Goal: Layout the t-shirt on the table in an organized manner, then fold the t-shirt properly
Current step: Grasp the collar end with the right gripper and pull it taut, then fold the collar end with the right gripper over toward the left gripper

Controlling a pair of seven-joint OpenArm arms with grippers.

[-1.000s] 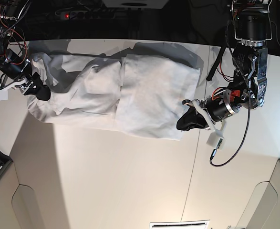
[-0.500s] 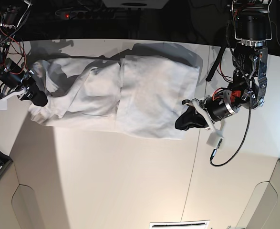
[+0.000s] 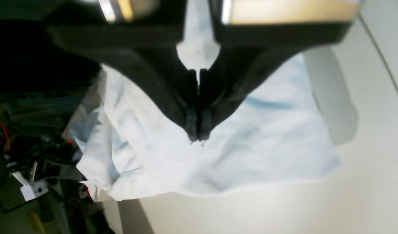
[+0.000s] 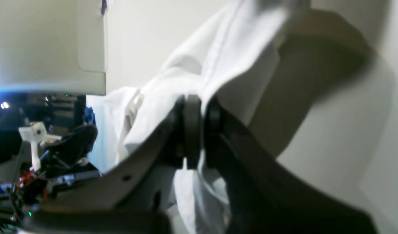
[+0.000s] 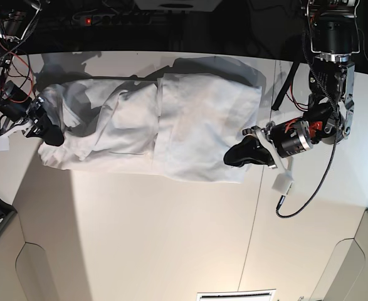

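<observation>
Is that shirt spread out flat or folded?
Folded. The shirt lies doubled into a wrinkled band across the table, one layer overlapping another.

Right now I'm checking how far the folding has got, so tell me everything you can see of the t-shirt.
The t-shirt is plain white, soft, wrinkled cloth with no print. It lies stretched sideways along the far part of the white table, partly folded over itself, with a smoother panel overlapping a bunched, creased part. The left hand is shut and empty above the smooth end. The right hand pinches the crumpled end, lifting a fold off the table. No collar is clearly visible.
</observation>
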